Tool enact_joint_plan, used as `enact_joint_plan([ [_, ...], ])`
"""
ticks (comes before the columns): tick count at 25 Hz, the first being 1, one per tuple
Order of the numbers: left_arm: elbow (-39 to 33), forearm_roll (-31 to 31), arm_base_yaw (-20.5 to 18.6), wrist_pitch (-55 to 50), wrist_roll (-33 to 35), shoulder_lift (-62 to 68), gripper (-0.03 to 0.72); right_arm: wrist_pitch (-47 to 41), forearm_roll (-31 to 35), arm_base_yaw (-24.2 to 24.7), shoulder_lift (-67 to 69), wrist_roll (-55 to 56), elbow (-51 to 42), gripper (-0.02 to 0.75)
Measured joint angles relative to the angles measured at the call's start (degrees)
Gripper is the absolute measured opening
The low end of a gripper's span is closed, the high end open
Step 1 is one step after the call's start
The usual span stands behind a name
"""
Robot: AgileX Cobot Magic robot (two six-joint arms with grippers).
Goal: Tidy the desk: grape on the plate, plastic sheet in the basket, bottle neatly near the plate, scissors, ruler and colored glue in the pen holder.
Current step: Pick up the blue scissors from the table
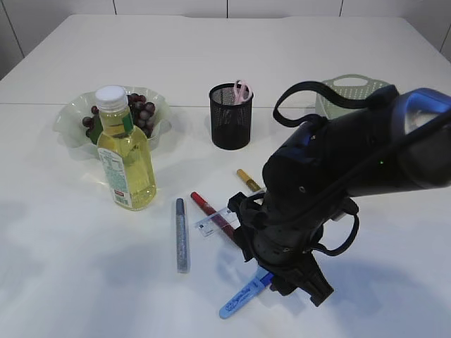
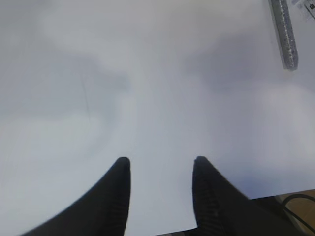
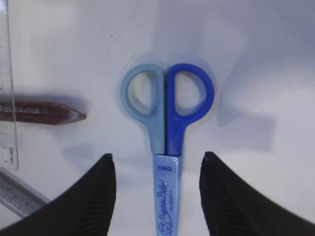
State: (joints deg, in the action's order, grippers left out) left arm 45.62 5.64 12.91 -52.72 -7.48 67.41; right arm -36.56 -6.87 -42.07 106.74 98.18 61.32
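Blue scissors (image 3: pixel 167 123) in a pale blue sheath lie flat on the table, and my right gripper (image 3: pixel 157 160) is open just above them, one finger on each side of the sheath, touching nothing. In the exterior view the scissors (image 1: pixel 243 296) stick out from under the right arm (image 1: pixel 338 176). A clear ruler (image 1: pixel 215 222) lies across a red glue tube (image 1: pixel 210 210), with a silver tube (image 1: pixel 182 236) and a gold tube (image 1: pixel 248 180) nearby. The bottle (image 1: pixel 127 151) stands before the plate (image 1: pixel 70 123) of grapes (image 1: pixel 137 109). My left gripper (image 2: pixel 160 164) is open over bare table. The plastic sheet is out of view.
The black mesh pen holder (image 1: pixel 230 116) stands at centre back with pink scissors (image 1: pixel 242 90) in it. A green basket (image 1: pixel 349 95) sits behind the right arm. The table's near edge shows under the left gripper.
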Motion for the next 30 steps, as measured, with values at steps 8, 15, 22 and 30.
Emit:
enact_joint_plan([
  [8,0.00,-0.10,0.00,0.00,0.00,0.00,0.309,0.00,1.45,0.00,1.78,0.13,0.00,0.436],
  [15,0.00,-0.25,0.00,0.00,0.00,0.00,0.309,0.34,1.72,0.00,3.73,0.17,0.00,0.437],
  [22,0.00,-0.36,0.00,0.00,0.00,0.00,0.309,0.98,1.83,0.00,4.41,0.17,0.00,0.436],
  [30,0.00,-0.44,0.00,0.00,0.00,0.00,0.309,1.19,1.93,0.00,4.80,0.26,0.19,0.437],
])
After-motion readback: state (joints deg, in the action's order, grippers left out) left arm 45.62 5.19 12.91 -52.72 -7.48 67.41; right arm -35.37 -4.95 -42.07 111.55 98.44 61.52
